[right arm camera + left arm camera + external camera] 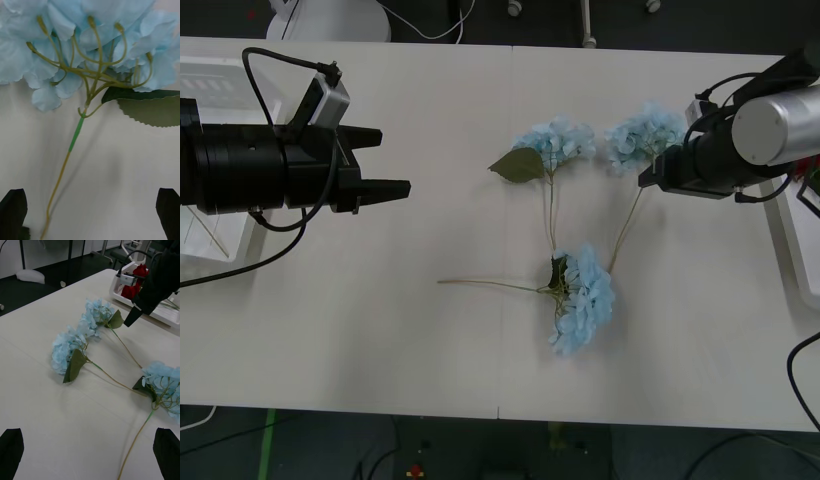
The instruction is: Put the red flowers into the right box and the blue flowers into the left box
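Pale-blue, three of the blue flowers [584, 296] lie mid-table [380, 330]; the right gripper [90, 213], fingers apart, hovers at the hydrangea nearest the right edge; the left gripper [385, 160], fingers apart, waits near the left box [220, 90]; red flowers [135, 281] fill the right box [168, 315].

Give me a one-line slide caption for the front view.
Three blue flowers lie on the white table; open left gripper waits, right gripper reaches one.
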Tool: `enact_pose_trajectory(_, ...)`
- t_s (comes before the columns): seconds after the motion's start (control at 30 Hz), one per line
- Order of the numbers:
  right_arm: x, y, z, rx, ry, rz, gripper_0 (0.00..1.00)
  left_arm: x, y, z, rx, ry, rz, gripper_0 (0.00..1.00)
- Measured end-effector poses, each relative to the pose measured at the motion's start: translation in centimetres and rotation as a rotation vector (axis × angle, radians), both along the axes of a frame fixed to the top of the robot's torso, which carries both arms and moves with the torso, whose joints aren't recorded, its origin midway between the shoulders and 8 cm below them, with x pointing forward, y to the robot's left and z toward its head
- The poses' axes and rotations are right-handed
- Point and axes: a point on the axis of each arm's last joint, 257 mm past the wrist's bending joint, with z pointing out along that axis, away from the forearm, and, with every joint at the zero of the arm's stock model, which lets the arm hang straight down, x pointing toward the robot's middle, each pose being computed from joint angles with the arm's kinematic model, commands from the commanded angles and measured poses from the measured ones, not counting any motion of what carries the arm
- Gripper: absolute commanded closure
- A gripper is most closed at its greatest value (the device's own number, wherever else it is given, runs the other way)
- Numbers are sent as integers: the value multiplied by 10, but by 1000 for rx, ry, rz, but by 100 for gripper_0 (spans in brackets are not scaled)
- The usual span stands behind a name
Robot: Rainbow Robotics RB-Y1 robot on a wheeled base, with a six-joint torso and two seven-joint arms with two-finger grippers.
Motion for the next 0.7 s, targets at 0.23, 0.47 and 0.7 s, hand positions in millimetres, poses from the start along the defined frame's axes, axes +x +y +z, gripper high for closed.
enact_pose_trajectory(0.23, 10, 30, -18, 1, -26, -22, 0, 0, 0, 0, 0, 0, 0, 0)
enact_pose_trajectory(0.47, 19, 44, -38, 6, -46, -36, 1, 0, 0, 0, 0, 0, 0, 0)
enact_pose_trajectory(0.7, 22, 63, -48, 29, -54, -28, 0, 0, 0, 0, 0, 0, 0, 0)
